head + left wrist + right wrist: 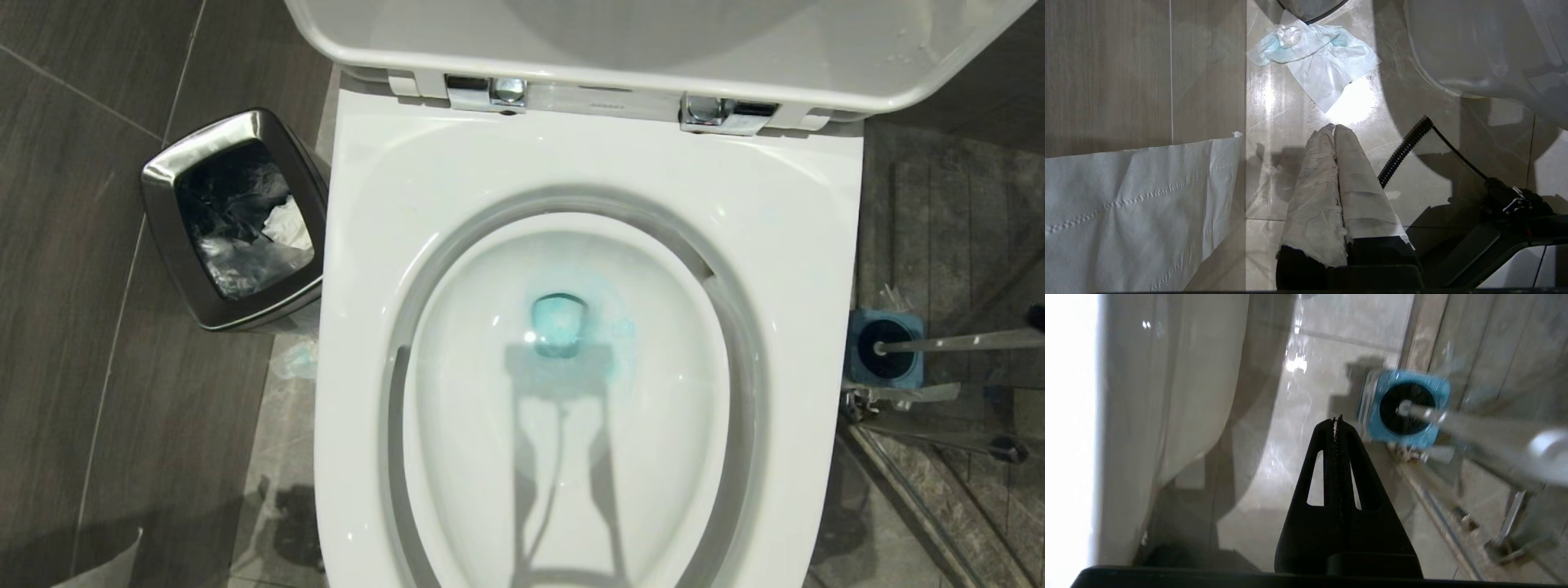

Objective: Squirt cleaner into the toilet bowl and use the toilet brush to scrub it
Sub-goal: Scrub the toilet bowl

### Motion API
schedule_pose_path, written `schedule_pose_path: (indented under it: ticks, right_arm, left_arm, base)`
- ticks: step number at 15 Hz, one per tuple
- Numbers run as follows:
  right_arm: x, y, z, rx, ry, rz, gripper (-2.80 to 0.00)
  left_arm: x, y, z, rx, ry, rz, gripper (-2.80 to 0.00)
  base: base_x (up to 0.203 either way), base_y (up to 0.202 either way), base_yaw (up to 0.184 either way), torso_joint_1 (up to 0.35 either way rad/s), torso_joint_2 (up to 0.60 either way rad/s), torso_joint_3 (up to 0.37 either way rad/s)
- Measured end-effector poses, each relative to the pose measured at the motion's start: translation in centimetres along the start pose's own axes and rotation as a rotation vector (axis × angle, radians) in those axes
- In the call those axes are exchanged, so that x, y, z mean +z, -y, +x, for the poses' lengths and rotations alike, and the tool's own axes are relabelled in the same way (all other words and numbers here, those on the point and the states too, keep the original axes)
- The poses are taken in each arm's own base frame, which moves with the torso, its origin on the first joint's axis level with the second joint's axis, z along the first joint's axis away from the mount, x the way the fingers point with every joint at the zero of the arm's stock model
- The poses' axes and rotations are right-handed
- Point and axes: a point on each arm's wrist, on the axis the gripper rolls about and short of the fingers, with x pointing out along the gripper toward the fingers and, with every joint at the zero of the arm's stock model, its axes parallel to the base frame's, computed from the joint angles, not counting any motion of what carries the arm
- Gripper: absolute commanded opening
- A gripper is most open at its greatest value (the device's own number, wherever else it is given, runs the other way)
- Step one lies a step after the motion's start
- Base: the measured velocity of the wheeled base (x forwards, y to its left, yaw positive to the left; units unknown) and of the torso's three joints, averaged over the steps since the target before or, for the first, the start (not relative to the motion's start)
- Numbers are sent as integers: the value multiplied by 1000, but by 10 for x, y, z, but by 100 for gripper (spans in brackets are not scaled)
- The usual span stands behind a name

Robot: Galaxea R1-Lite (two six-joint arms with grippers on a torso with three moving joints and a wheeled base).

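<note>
Standing in its blue holder (886,347) on the floor to the right of the toilet bowl (588,188), the toilet brush (955,341) leans its slim handle away to the right, bristle head seated in the holder. The bowl is uncovered, seat and lid (653,49) raised on 2 chrome hinges (490,91). Teal-blue cleaner (559,325) sits in the water at the bottom of the basin, with faint blue tint on the surrounding ceramic.

The right gripper (1337,420) hangs beside the outer wall of the bowl, just short of the holder and not touching it; its black fingers are pressed together on nothing. The left gripper (1334,128) points at the floor tiles, its wrapped fingers likewise closed and empty. A crumpled tissue (1316,57) lies on the floor ahead of it, and a strip of white paper (1135,212) lies to one side.

A steel waste bin (237,220) stands left of the bowl
</note>
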Motion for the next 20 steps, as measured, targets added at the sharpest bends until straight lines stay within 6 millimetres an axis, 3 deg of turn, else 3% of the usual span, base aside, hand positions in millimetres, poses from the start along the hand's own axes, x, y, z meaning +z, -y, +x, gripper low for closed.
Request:
schedule_pose_path:
  ticks: [4,8,13,16,20]
  right_arm:
    - [-30,0,0,10,-41,-17,-280]
    - [-74,-2,-2,-17,-34,-78,-280]
    - [-117,-1,-4,-59,47,-128,-280]
    - [-120,-1,-4,-73,150,-137,-280]
    - [-122,2,3,-156,119,-133,-280]
  left_arm:
    - [0,0,0,0,0,0,-280]
    - [0,0,0,0,0,0,-280]
    - [0,0,0,0,0,0,-280]
    - [0,0,0,0,0,0,-280]
    - [0,0,0,0,0,0,-280]
  base:
    - [0,0,0,0,0,0]
    - [0,0,0,0,0,0]
    - [0,0,0,0,0,0]
    - [0,0,0,0,0,0]
    - [0,0,0,0,0,0]
